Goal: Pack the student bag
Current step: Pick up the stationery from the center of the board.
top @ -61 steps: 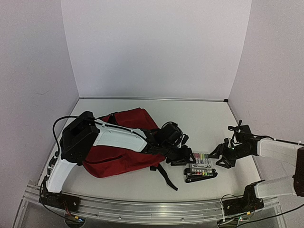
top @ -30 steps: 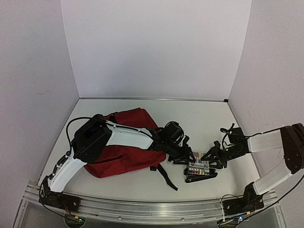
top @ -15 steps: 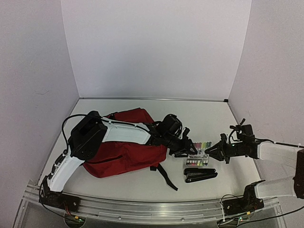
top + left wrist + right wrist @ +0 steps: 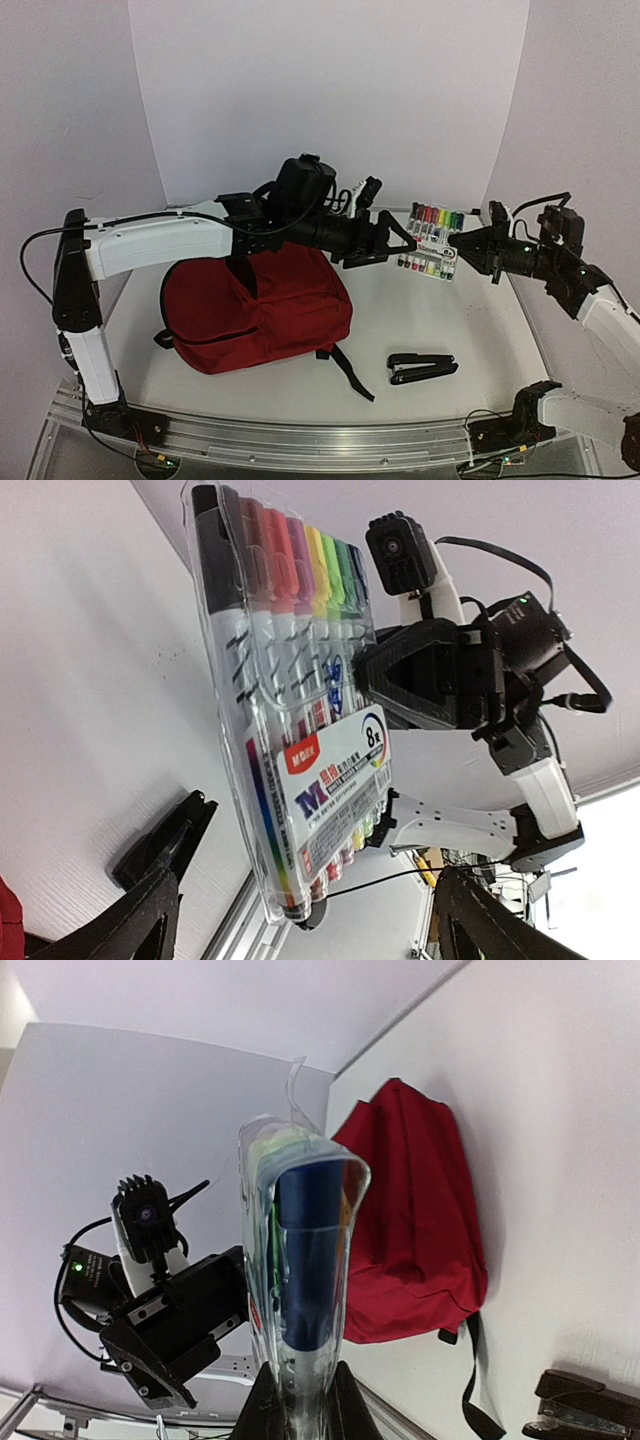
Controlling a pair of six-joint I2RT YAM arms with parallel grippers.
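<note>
While the right gripper [image 4: 458, 243] pinches the marker pack [image 4: 432, 240] in mid-air and the left gripper [image 4: 398, 241] gapes empty beside it, the student bag [image 4: 260, 310] lies on the table [image 4: 430, 310], apparently unpacked; the stapler [image 4: 422, 367] also waits.

My left arm [image 4: 190, 235] is stretching across above the far edge of the dark red fabric backpack [image 4: 255, 305], barring the way down onto it from that side. My right gripper [image 4: 458, 243] is pinching the clear pack of coloured markers [image 4: 432, 243] in mid-air, just beside my wide-spread left gripper [image 4: 400, 245], crowding that space. Beneath them, the white tabletop [image 4: 440, 310] is lying open between the backpack and the black stapler [image 4: 422, 368] near the front edge.
</note>
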